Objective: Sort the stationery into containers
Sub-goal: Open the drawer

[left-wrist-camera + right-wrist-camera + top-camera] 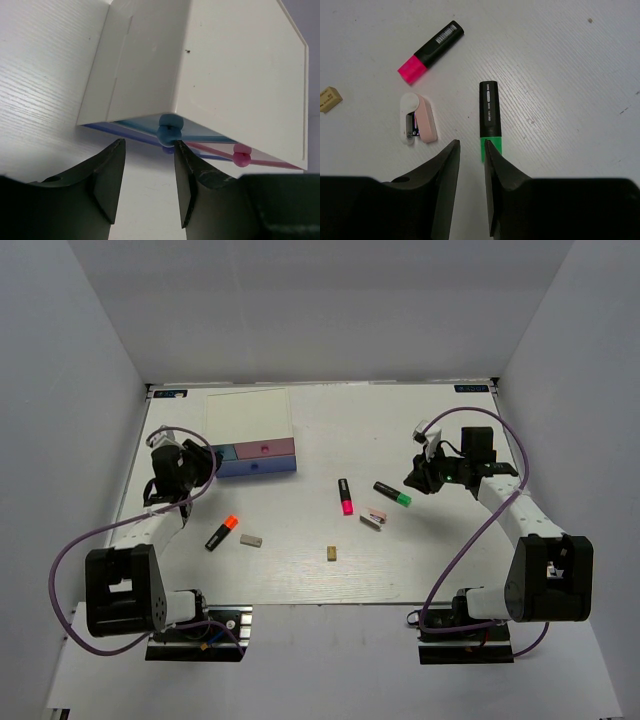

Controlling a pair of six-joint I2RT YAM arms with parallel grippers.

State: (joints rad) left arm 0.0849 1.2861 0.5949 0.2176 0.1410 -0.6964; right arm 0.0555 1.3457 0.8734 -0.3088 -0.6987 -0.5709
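The white-topped box [248, 418] sits at the back left, with its pink drawer [262, 449] and purple drawer [256, 467] facing front. My left gripper [197, 462] is open at the box's left corner. In the left wrist view the gripper [149, 150] is empty and the blue knob [170, 131] sits just off its right fingertip. The pink knob [242, 155] is further right. My right gripper [471, 145] is slightly open and empty, with its right finger over the green highlighter's [489, 114] cap. The pink highlighter [431, 51], pink-white stapler [417, 124] and tan eraser [330, 98] lie nearby.
The orange highlighter [222, 533] and grey-white eraser [250, 539] lie front left. The tan eraser [330, 553] lies near the table's front edge. The pink highlighter [345, 496], pink-white stapler [374, 517] and green highlighter [392, 494] lie mid-table. White walls enclose the table.
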